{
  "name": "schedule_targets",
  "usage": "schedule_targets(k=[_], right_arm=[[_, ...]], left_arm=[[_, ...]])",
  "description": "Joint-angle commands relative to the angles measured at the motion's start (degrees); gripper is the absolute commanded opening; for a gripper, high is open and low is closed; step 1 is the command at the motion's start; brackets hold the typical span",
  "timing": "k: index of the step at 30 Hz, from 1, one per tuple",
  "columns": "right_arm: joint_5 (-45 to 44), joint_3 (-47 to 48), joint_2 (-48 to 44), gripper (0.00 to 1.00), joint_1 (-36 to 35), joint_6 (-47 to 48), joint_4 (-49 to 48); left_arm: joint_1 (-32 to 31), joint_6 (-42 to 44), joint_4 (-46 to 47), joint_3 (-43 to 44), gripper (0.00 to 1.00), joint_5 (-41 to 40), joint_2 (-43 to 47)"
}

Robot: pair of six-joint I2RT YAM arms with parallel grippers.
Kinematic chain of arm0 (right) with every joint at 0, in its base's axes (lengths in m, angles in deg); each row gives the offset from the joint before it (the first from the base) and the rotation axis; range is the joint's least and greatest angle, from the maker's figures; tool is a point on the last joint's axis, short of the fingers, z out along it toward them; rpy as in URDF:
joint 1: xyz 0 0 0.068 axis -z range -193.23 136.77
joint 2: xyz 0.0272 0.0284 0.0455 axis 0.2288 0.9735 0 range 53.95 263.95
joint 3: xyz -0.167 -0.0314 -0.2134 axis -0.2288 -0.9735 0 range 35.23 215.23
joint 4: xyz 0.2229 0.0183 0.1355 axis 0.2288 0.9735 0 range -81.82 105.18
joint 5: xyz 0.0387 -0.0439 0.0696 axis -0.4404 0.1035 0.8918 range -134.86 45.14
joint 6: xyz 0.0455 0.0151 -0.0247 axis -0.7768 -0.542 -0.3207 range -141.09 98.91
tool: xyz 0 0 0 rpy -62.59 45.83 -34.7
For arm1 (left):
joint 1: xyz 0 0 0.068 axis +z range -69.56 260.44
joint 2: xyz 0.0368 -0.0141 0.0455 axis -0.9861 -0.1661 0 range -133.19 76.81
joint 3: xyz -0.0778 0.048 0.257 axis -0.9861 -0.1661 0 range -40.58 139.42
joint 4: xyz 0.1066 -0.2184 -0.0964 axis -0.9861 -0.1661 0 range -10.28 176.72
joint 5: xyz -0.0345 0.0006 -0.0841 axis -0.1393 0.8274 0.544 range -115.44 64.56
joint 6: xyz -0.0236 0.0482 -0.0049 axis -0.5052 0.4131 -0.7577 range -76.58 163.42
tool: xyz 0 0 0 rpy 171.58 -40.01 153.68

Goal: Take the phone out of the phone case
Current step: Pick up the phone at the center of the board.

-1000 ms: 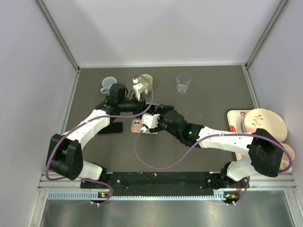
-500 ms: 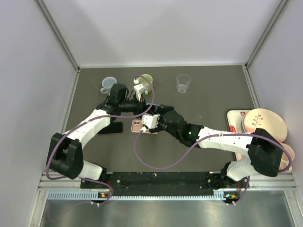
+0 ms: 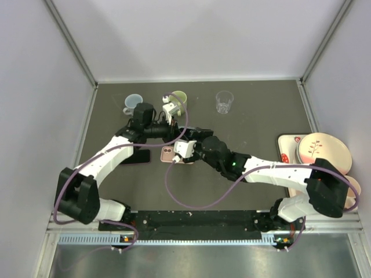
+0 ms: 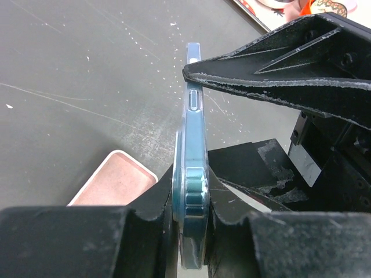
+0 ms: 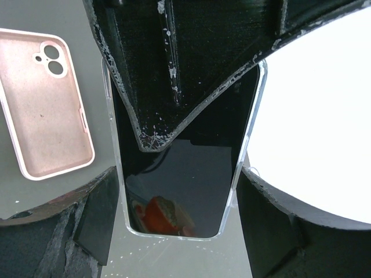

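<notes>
**Two Grippers Crowd a Cased Phone, With Little Margin for a Slip**

The phone (image 5: pixel 185 185), its dark screen facing the right wrist camera, sits inside its clear phone case (image 4: pixel 194 133). It is held on edge above the table (image 4: pixel 87 69), near the middle of the work surface. The left gripper (image 4: pixel 191 191) is clamped flat across the two faces at one end, with one finger lying over the upper screen. The right gripper (image 5: pixel 179 174) stands wide, its fingers bracketing the case across its width, right at the long edges. Whether they press or merely flank cannot be told. A pink case (image 5: pixel 46 104) lies empty on the table just beside and below.

The main danger appears to lie in the left pinch. It squeezes phone and shell together, so any peel by the right fingers may drag both along rather than part them. The hold also covers one end only. A sideways pry could swing the handset around that end or slide it free, dropping it onto the table or the pink case. The clear rim looks slick and thin, and a pad could skid off it and strike the glass. The fingers of the two arms crowd each other too, so a small misjudged move could knock them together and jar the grip loose.
</notes>
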Motion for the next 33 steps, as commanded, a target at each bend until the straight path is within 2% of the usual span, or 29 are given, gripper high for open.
schedule_targets(k=[1,4,5,6,16,23,33], right_arm=[[-1.26,0.71,-5.54,0.74,-0.75,-1.29,-5.4],[-0.47,1.32,-6.85,0.8,-0.31,-2.52,-3.73],[-0.47,1.32,-7.03,0.95,-0.13,-3.13,-3.38],[0.06,1.23,-7.47,0.98,0.13,-3.31,-3.02],[4.89,1.58,-11.15,0.99,3.2,-8.58,0.22],[10.08,3.87,-14.5,0.99,9.0,-16.75,4.71],[15.52,8.34,-16.44,0.99,17.61,-24.31,9.72]], left_arm=[[1.36,1.9,3.31,-0.64,0.0,-2.2,5.13],[2.24,1.64,3.84,-1.0,0.0,-2.21,6.27],[2.5,1.55,3.75,-0.91,0.0,-1.94,6.36],[2.68,1.38,3.84,-0.91,0.0,-1.68,6.53],[6.02,-0.12,6.56,-2.49,0.0,4.91,11.27],[8.3,-0.03,10.16,-5.3,0.0,7.11,16.02],[10.77,-2.14,13.24,-7.23,0.0,9.22,18.22]])
